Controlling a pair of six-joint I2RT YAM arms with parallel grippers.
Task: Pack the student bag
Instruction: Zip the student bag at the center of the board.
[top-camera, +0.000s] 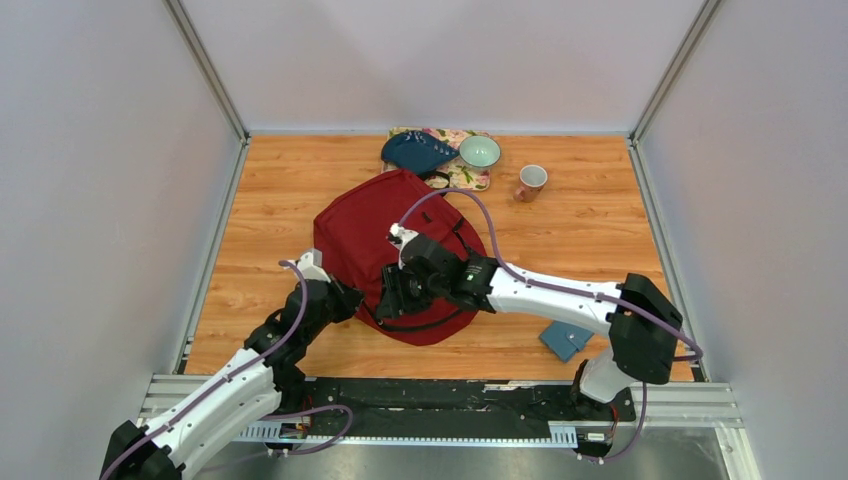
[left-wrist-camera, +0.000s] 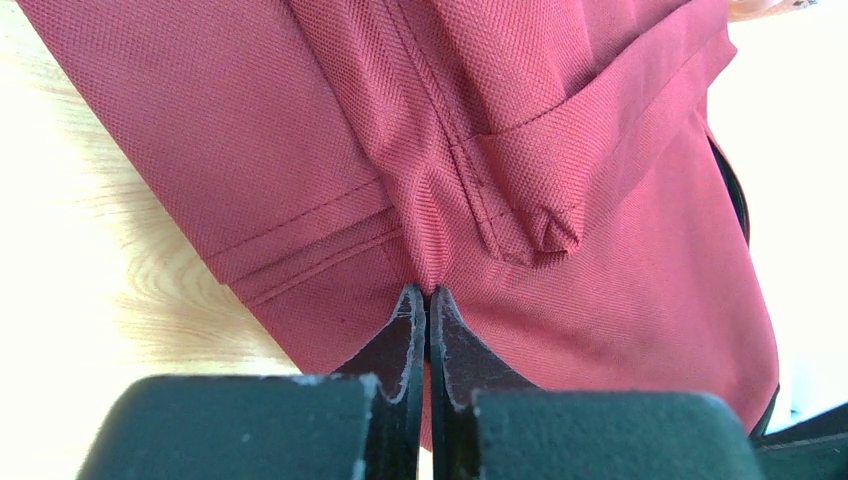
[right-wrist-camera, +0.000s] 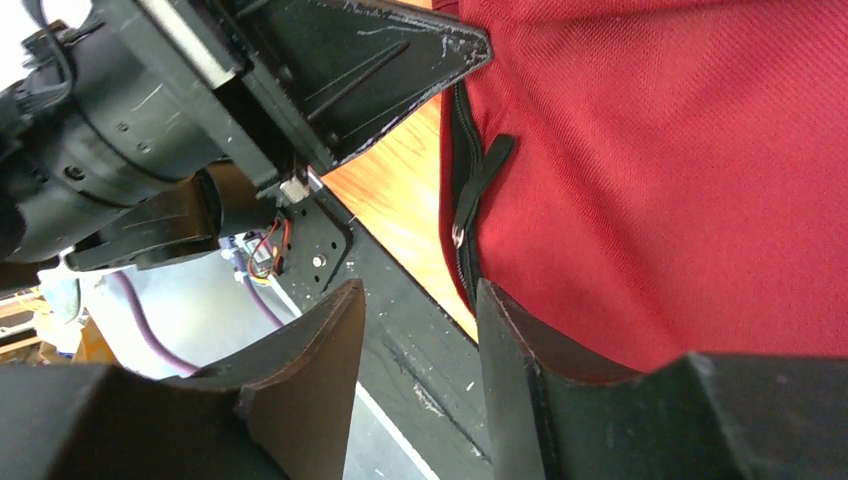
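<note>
Left tool (left-wrist-camera: 428, 296) is clamped together on the student bag (left-wrist-camera: 300, 130), with a fold of red fabric caught right at its tips. Right tool (right-wrist-camera: 420, 300) has its jaws apart with nothing between them, and the bag's black zipper pull (right-wrist-camera: 480, 185) is just ahead. The bag's lying on the bench (top-camera: 600, 220), right in front of both tools.

Wooden table (top-camera: 280, 200) with student bag (top-camera: 360, 225), mug (top-camera: 531, 181), mat (top-camera: 478, 180) (floral), wallet (top-camera: 566, 340)

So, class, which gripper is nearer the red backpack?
Left. The left gripper is pinching the fabric of the backpack; the right gripper is open beside its zippered edge.
</note>
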